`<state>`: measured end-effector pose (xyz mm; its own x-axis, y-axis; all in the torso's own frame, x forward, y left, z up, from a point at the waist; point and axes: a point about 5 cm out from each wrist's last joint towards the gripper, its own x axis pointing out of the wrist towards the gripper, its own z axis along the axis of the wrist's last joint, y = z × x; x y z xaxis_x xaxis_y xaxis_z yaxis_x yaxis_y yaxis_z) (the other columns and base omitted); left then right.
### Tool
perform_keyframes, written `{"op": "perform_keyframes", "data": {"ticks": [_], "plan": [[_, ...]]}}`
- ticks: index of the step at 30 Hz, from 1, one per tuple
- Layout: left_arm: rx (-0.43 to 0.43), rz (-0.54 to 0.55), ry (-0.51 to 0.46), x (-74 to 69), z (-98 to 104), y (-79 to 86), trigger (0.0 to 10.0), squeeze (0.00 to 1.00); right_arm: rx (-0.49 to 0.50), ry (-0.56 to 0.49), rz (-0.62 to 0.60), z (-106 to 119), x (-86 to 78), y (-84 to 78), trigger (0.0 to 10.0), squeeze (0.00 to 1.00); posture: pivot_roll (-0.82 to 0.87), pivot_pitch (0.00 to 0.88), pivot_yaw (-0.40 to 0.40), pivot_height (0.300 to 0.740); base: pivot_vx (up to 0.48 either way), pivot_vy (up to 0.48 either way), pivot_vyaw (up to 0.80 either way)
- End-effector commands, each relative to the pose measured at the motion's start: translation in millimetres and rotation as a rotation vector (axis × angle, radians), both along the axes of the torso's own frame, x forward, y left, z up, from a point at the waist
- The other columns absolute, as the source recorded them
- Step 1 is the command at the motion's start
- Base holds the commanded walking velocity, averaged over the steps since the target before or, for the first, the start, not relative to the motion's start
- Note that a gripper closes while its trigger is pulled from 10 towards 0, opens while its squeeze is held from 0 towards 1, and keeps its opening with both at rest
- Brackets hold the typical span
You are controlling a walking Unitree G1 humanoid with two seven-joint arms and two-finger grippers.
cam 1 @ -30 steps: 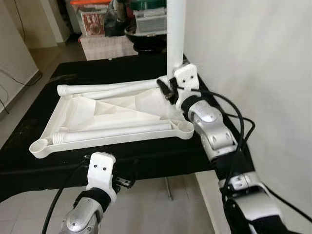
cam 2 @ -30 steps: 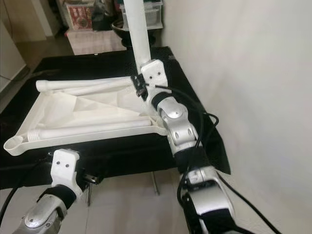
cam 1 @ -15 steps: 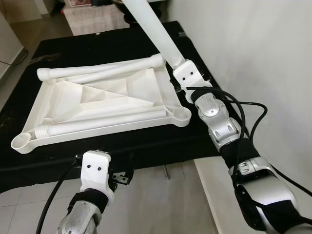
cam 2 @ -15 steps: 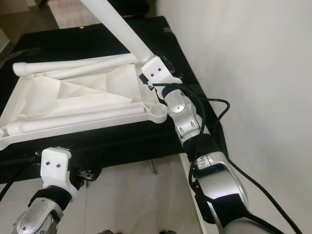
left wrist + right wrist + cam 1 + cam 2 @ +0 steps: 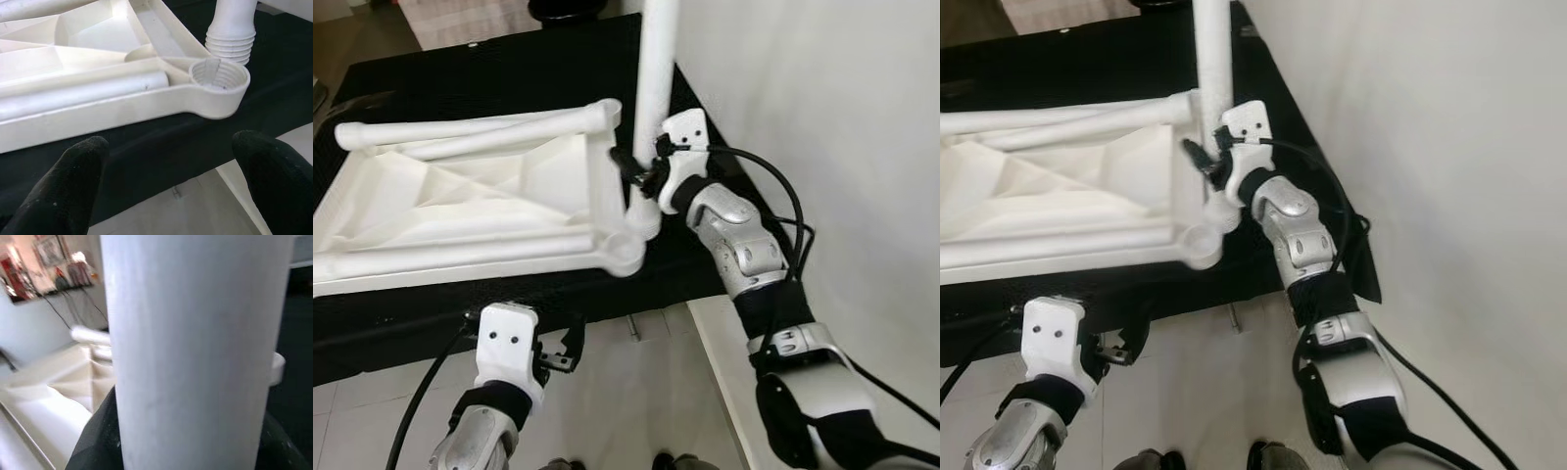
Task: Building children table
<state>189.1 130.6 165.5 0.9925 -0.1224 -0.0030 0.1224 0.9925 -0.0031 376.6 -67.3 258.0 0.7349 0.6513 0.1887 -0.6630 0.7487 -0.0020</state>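
Leg [image 5: 656,69] upright beside corner socket [image 5: 218,81]

I see a black cloth [image 5: 499,69] covering the work surface, a white wall [image 5: 822,108] right, tiled floor [image 5: 636,401] near.

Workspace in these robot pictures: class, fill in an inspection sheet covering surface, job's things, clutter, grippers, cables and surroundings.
Surface: black table, dark cloth top.
Job's things: white tabletop lying upside down; three loose legs resting on it; fourth leg held upright, its threaded end just beside the corner socket, not in it.
Clutter: nothing seen.
Grippers: right gripper shut on fourth leg; left gripper open, at the table edge, facing the socket.
Cables: black cables along both arms.
Surroundings: white wall on the right; tiled floor.
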Motion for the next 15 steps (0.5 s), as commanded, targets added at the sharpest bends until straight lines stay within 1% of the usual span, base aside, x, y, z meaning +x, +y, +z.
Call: {"op": "perform_keyframes", "data": {"ticks": [1, 5, 7, 8, 9, 11, 12, 13, 14, 15], "plan": [[0.018, 0.018, 0.022, -0.6, -3.9, 2.6, 10.0, 0.0, 0.037, 0.014, 0.065, -1.2, -5.9, 10.9, 10.0, 0.0, 0.08, 0.248, -0.002, 0.74, 0.0, 0.0, 0.0], [0.024, 0.018, 0.022, 0.1, -4.2, 2.7, 10.0, 0.0, 0.002, -0.009, 0.037, -4.9, -6.0, 8.9, 10.0, 0.0, 0.08, 0.241, -0.001, 0.74, 0.0, 0.0, 0.0], [0.036, 0.012, 0.023, 2.1, -5.6, 2.3, 10.0, 0.0, -0.041, -0.065, -0.028, -4.5, -3.8, -1.8, 10.0, 0.0, 0.08, 0.219, 0.002, 0.74, 0.0, 0.0, 0.0], [0.036, 0.012, 0.023, 2.1, -5.6, 2.3, 10.0, 0.0, -0.041, -0.065, -0.028, -4.5, -3.8, -1.8, 10.0, 0.0, 0.08, 0.219, 0.002, 0.74, 0.0, 0.0, 0.0], [0.04, 0.009, 0.023, 2.8, -6.1, 2.1, 10.0, 0.0, -0.048, -0.083, -0.047, -3.1, -3.1, -6.4, 10.0, 0.0, 0.08, 0.219, 0.002, 0.74, 0.0, 0.0, 0.0], [0.047, -0.004, 0.026, 4.9, -7.6, 2.0, 10.0, 0.0, -0.011, -0.101, -0.036, 8.0, -4.6, -21.2, 10.0, 0.0, 0.07, 0.203, 0.002, 0.74, 0.0, 0.0, 0.0], [0.047, -0.004, 0.026, 4.9, -7.6, 2.0, 10.0, 0.0, -0.011, -0.101, -0.036, 8.0, -4.6, -21.2, 10.0, 0.0, 0.07, 0.203, 0.002, 0.74, 0.0, 0.0, 0.0], [0.049, -0.012, 0.026, 5.3, -7.9, 1.9, 10.0, 0.0, 0.006, -0.109, -0.022, 14.4, -6.6, -27.2, 10.0, 0.0, 0.07, 0.201, 0.002, 0.74, 0.0, 0.0, 0.0], [0.049, -0.012, 0.026, 5.3, -7.9, 1.9, 10.0, 0.0, 0.006, -0.109, -0.022, 14.4, -6.6, -27.2, 10.0, 0.0, 0.07, 0.201, 0.002, 0.74, 0.0, 0.0, 0.0], [0.046, -0.041, 0.03, 4.9, -8.8, 0.9, 10.0, 0.0, 0.048, -0.142, 0.057, 28.9, -13.5, -34.8, 10.0, 0.0, 0.06, 0.19, 0.001, 0.74, 0.0, 0.0, 0.0]]}}
